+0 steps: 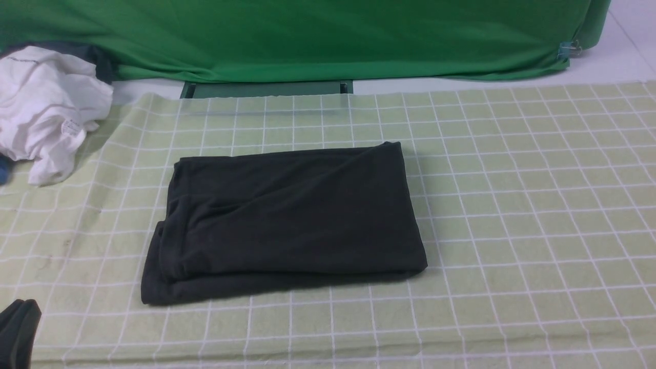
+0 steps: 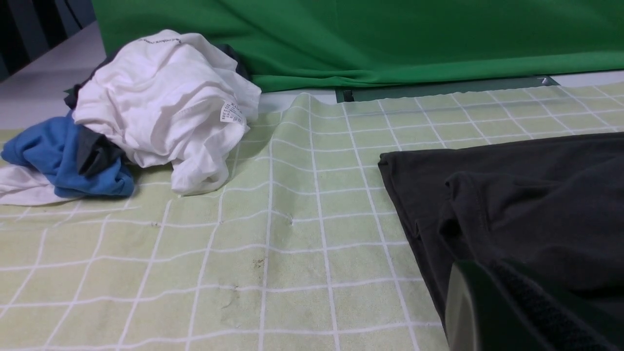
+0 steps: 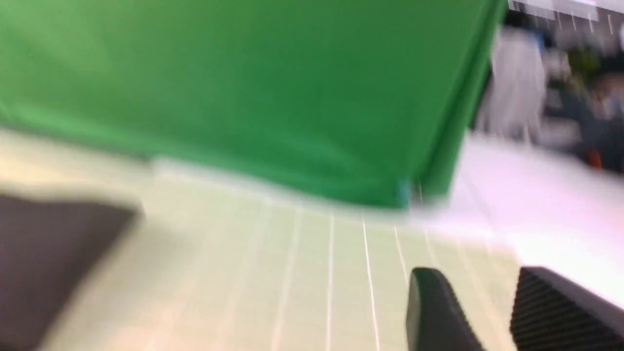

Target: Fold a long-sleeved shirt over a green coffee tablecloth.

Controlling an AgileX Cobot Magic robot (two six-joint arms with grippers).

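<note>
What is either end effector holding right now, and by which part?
Nothing. The right end effector is open with only tablecloth behind the gap. The left end effector is shut and empty, beside the folded shirt.

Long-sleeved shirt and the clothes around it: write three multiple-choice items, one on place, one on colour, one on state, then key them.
1. Where does the long-sleeved shirt lie?
A. on the checked tablecloth
B. on the green backdrop
C. on the clothes pile

2. What colour is the cloth beside the white garment?
A. red
B. blue
C. orange

3. What state is the shirt in?
A. hanging
B. spread flat, sleeves out
C. folded into a rectangle

Key: 1 A, checks surround it; 2 B, the blue cloth shows in the left wrist view; 3 C, stacked layers show at its edges.
</note>
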